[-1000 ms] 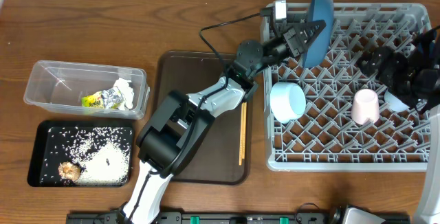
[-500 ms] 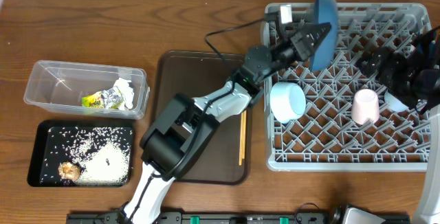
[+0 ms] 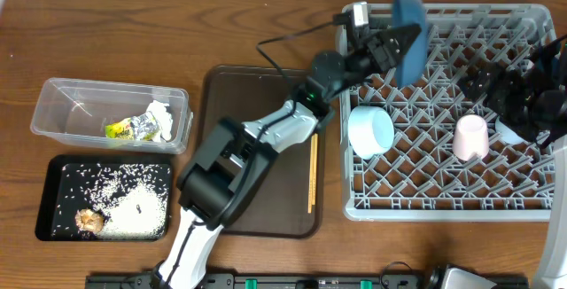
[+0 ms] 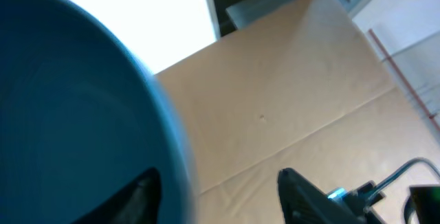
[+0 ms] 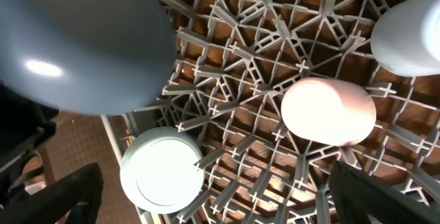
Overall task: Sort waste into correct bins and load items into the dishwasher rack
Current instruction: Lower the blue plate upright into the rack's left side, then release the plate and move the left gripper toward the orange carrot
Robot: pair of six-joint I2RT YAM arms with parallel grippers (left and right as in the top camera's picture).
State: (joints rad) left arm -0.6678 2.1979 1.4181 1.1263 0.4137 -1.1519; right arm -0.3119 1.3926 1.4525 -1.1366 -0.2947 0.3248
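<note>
Plate (image 3: 413,10) (large, blue) being released by left gripper (image 3: 396,45), on edge above far-left corner of dishwasher rack (image 3: 425,207); left arm stretched diagonally over brown serving tray (image 3: 217,103).

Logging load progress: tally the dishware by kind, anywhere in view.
Plates: 1 (blue plate)
Cups: 2 (light blue cup, pink cup)
Bowls: 1 (small bowl)
Chopstick pairs: 1 (chopsticks)
Total: 5

top-down overhead, wrists close, rack (image 3: 425,183) (image 5: 247,66) shared
</note>
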